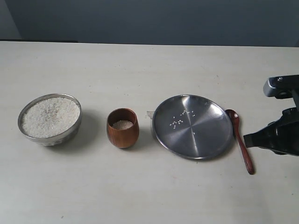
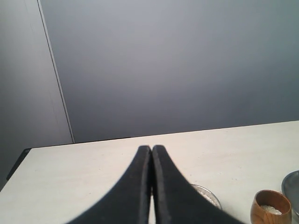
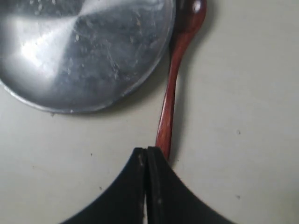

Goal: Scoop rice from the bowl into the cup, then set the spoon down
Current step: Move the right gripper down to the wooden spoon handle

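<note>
Spoon (image 1: 240, 140) lies at the right rim of the plate (image 1: 205, 135), cup (image 1: 123, 135) and bowl (image 1: 70, 132) left of it; left gripper (image 2: 152, 148) and right gripper (image 3: 146, 150) closed, empty.

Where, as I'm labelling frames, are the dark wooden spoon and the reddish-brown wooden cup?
Slim dark wooden spoon (image 1: 242, 144): exterior view, middle of handle.
Small reddish-brown wooden cup (image 1: 123, 137): exterior view, front outer wall.

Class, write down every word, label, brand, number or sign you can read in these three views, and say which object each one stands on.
None: no words, labels, brands, numbers or signs show in any view.
The bowl, cup, plate, spoon, table, left end effector and right end effector all look plain and unmarked.
</note>
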Available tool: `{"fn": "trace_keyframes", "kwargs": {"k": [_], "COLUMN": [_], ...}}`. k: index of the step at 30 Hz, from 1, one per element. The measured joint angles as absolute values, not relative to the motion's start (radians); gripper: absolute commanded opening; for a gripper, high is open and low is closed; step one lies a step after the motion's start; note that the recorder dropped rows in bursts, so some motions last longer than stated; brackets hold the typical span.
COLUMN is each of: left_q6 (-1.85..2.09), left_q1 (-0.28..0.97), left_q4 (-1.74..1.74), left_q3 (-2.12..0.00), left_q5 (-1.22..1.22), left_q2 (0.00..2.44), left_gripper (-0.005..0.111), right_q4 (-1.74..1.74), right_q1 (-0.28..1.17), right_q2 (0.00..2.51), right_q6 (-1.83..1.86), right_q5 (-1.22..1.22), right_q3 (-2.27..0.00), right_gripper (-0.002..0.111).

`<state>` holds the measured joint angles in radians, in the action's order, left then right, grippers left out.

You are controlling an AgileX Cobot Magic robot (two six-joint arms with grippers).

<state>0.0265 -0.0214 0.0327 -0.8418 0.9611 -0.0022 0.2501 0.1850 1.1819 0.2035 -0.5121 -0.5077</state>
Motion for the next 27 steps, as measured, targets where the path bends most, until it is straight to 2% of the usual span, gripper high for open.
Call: {"fn": "trace_keyframes", "kwargs": {"k": [10,12,16,17,27], "left_q6": [0.026,0.026,0.026,0.026,0.026], "left_q1": [-0.021,-0.021,-0.021,-0.021,-0.021], "left_q4": [0.033,0.033,0.033,0.033,0.033], "left_q3": [-0.842,-0.842,-0.842,-0.842,-0.842], "left_q5": [0.961,0.961,0.961,0.961,0.961], "left_q2": [-0.002,-0.002,-0.002,-0.002,-0.002], "left_gripper": [0.000,0.000,0.000,0.000,0.000], "right_q4": [0.263,0.263,0.263,0.263,0.264], "right_q1": [0.187,0.187,0.187,0.187,0.187], "right_q2": [1.184,1.189,1.230,1.244,1.409], "right_q6": [0.178,0.176,0.176,0.176,0.176], "right_q5": [-0.330,-0.320,-0.304,-0.299,-0.210], "right_q3": [-0.409,-0.409,-0.409,-0.409,-0.409], "right_gripper": [-0.001,0.006,0.031,0.034,0.034]}}
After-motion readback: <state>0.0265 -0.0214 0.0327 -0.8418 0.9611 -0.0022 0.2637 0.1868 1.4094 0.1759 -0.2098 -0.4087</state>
